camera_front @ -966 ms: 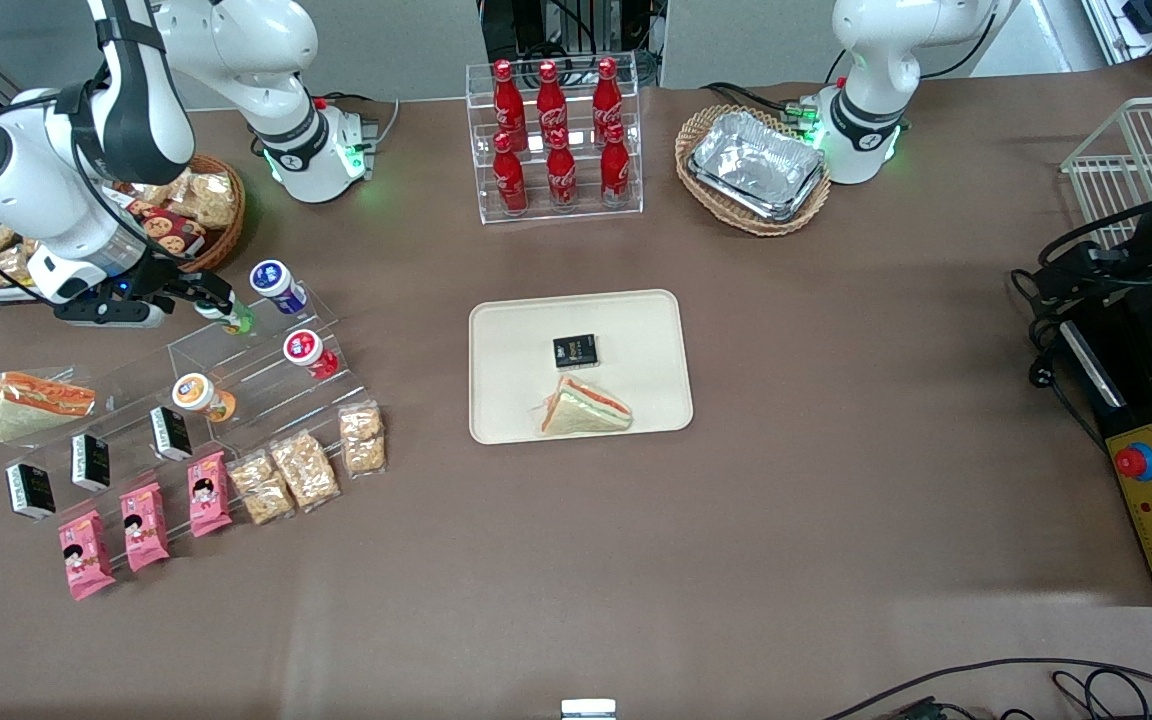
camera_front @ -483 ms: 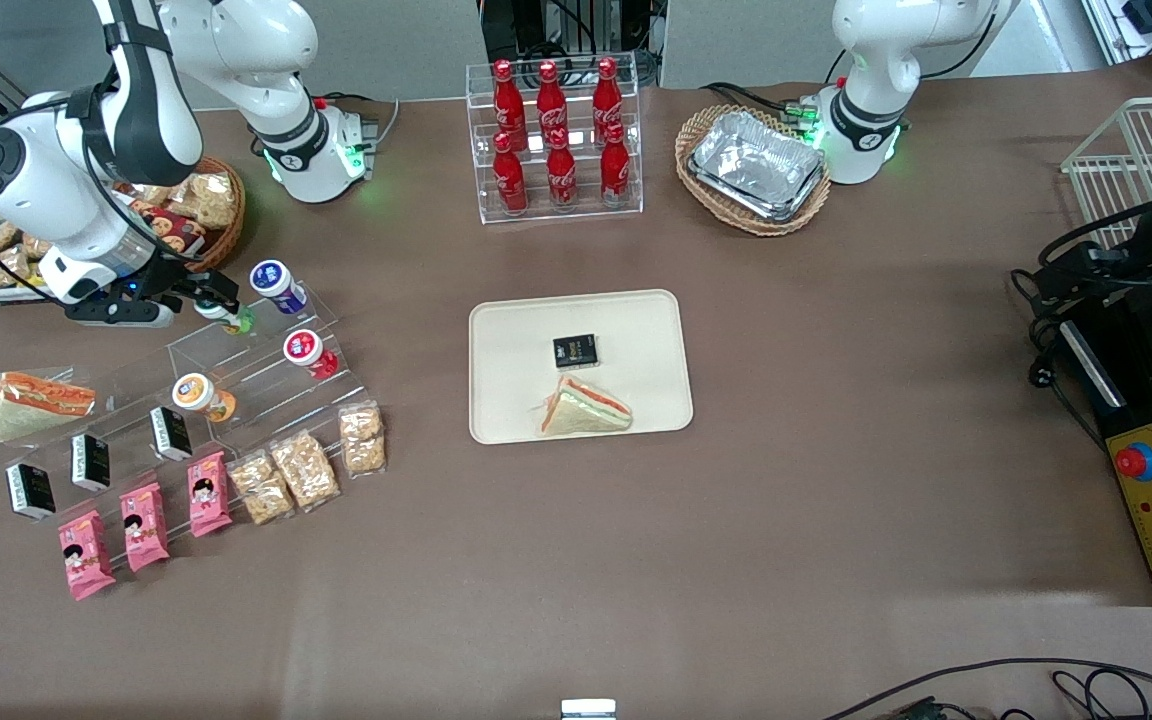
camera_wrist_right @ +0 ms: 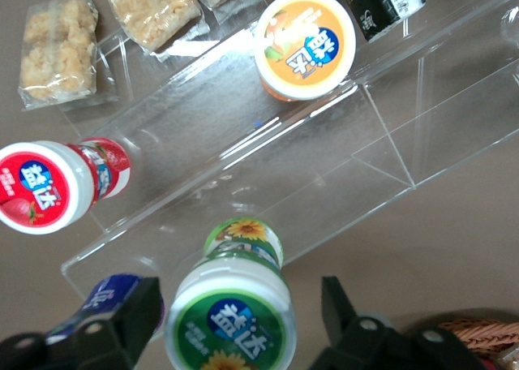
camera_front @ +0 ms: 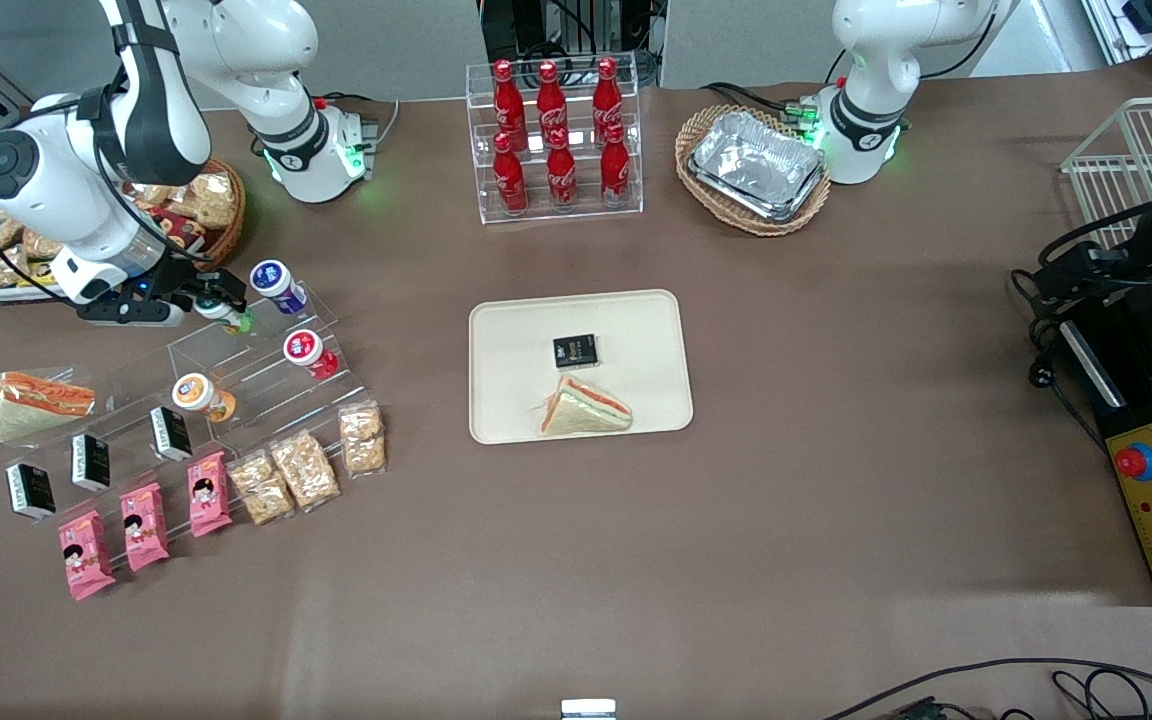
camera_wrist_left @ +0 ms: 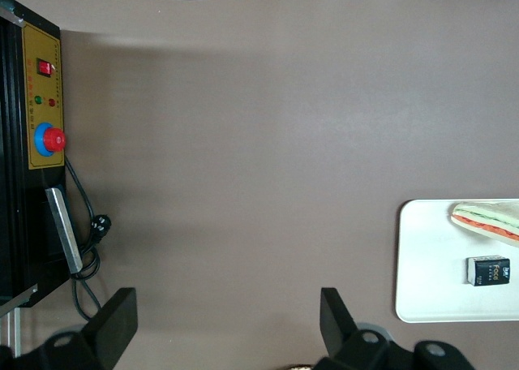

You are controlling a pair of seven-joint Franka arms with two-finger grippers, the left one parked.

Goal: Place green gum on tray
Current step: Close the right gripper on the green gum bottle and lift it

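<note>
Pincer (camera_wrist_right: pixel 235 321) nearer green gum (camera_wrist_right: pixel 231 315), fingers straddling lid

A brown desk (camera_front: pixel 836 450) carries a beige tray (camera_front: pixel 636 330) near its middle. Farther from the front camera stand an acrylic cola rack (camera_front: pixel 556 140) and a wicker basket (camera_front: pixel 751 215) of foil trays. Toward the working arm's end sit a clear stepped display stand (camera_front: pixel 266 375), a wrapped sandwich (camera_front: pixel 36 403), pink snack packs (camera_front: pixel 141 525) and cracker bags (camera_front: pixel 306 468); the gripper (camera_front: pixel 211 297) hangs over the stand.
</note>
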